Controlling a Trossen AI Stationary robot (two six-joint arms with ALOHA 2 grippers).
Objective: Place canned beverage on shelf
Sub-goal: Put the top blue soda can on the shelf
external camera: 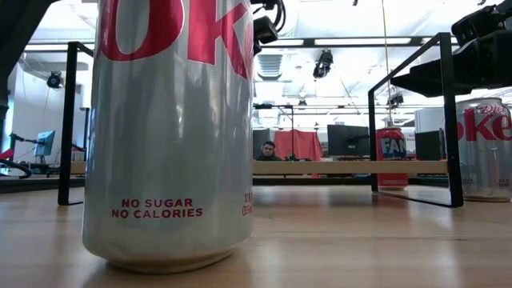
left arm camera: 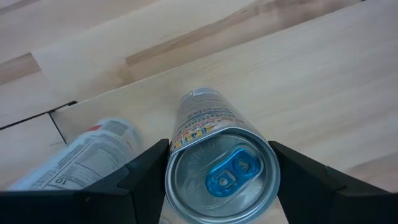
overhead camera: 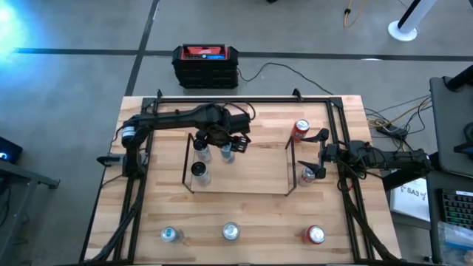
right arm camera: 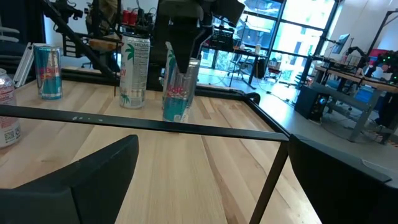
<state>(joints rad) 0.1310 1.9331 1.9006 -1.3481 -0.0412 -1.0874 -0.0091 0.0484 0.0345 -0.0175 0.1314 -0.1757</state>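
1. right now the left gripper [overhead camera: 228, 145] is over the shelf [overhead camera: 244, 185], at its left end, with a blue-tabbed can [left arm camera: 217, 162] between its fingers [left arm camera: 146, 171]. the can stands upright on the light wood deck, beside a second can [overhead camera: 202, 150] already standing there, and a third can [overhead camera: 199, 171] sits just toward the front of that one.

2. big risk, as i read it: the neighbouring can is close on one side. if the gripper swings or lifts off at an angle, a finger could clip it and tip it, or drag the placed can along.

3. another worry is letting go too soon. from the right wrist view i can't tell for sure that the can's base is flat on the deck, so it could wobble and topple.

4. jaws on the left: spread about a can's width, one finger on each side of the can, touching or nearly touching its wall. it looks like a grip, though how firm i cannot tell.

5. right gripper [overhead camera: 319, 154] waits at the shelf's right end, jaws wide apart and empty, between a red can [overhead camera: 301, 130] and a white can [overhead camera: 308, 175] on the table.

6. three more cans wait along the table's front edge, well apart from the shelf.
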